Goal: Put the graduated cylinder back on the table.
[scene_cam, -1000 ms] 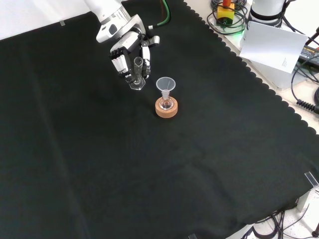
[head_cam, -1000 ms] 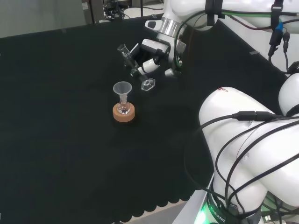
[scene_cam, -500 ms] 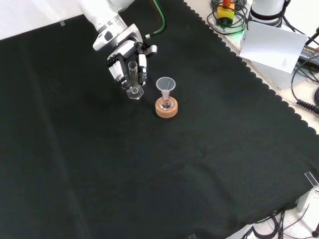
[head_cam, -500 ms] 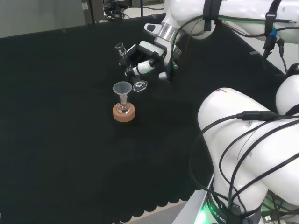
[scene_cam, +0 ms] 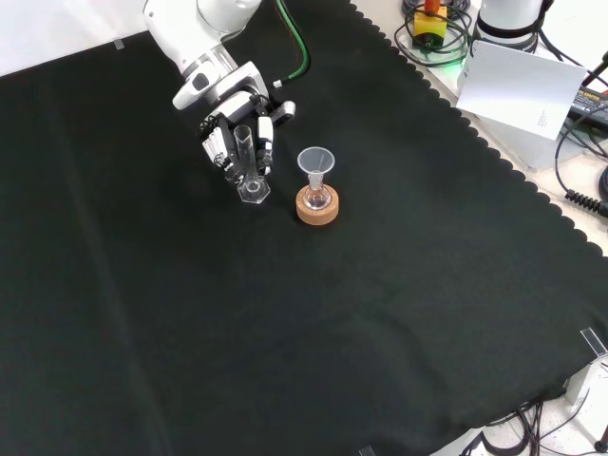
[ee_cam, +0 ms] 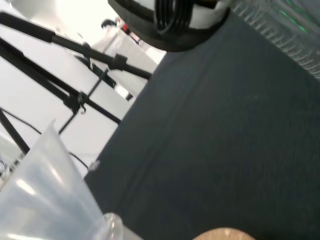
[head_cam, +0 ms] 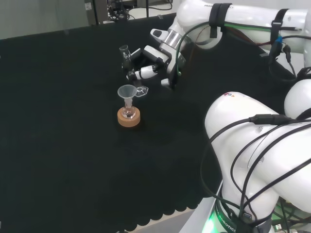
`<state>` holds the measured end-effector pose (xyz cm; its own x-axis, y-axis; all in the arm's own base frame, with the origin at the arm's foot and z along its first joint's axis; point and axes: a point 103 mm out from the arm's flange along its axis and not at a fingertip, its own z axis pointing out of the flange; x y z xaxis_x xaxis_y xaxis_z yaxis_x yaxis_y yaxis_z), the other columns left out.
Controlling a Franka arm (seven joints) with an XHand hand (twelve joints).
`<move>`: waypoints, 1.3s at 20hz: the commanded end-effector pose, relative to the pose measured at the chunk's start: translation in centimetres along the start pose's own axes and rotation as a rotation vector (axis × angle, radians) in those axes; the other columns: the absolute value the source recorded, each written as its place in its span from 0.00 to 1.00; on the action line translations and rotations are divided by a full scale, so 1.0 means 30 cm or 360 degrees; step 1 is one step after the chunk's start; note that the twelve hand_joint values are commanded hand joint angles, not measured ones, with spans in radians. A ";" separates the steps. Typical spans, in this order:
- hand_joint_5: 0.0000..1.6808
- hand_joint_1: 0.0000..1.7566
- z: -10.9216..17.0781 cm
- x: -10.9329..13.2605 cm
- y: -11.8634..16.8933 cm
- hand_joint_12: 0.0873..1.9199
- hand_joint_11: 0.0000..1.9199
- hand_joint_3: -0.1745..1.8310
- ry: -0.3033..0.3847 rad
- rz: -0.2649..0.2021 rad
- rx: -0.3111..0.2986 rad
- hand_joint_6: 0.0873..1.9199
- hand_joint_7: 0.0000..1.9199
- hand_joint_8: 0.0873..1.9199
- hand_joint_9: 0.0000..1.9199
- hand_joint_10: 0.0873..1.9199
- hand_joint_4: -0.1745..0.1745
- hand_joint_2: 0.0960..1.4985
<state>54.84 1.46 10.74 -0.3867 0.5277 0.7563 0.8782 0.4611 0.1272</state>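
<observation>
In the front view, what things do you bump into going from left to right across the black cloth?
The hand, the graduated cylinder it holds, then the funnel in the small flask on its cork ring.

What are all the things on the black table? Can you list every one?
cylinder: one, clear, held in the hand, its base close above the cloth, left of the funnel in the front view
funnel: one, clear, standing in the flask
flask: one, small, clear, on the cork ring
cork ring: one, tan, near the middle of the cloth
cloth: one, black, covering the bench
paper: one sheet, white, off the cloth at the front view's top right
arm: one, white
hand: one, black and white, curled round the cylinder
</observation>
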 end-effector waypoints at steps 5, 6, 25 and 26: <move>0.84 0.75 0.012 -0.063 -0.013 0.29 0.70 0.08 0.0098 0.0011 -0.0129 0.08 0.79 0.00 0.84 0.00 0.00 0.62; 0.84 0.75 0.014 -0.066 -0.014 0.29 0.69 0.08 0.0098 0.0012 -0.0127 0.08 0.79 0.00 0.84 0.00 0.00 0.62; 0.74 0.79 0.008 -0.090 -0.045 0.33 0.65 0.09 0.0050 0.0033 -0.0182 0.25 0.62 0.33 0.80 0.00 0.00 0.63; 0.73 0.80 0.007 -0.091 -0.048 0.34 0.65 0.09 0.0055 0.0034 -0.0186 0.26 0.60 0.37 0.79 0.00 0.00 0.63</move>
<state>54.76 -0.38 8.41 -0.3611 0.5163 0.7766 0.9130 0.3654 0.1816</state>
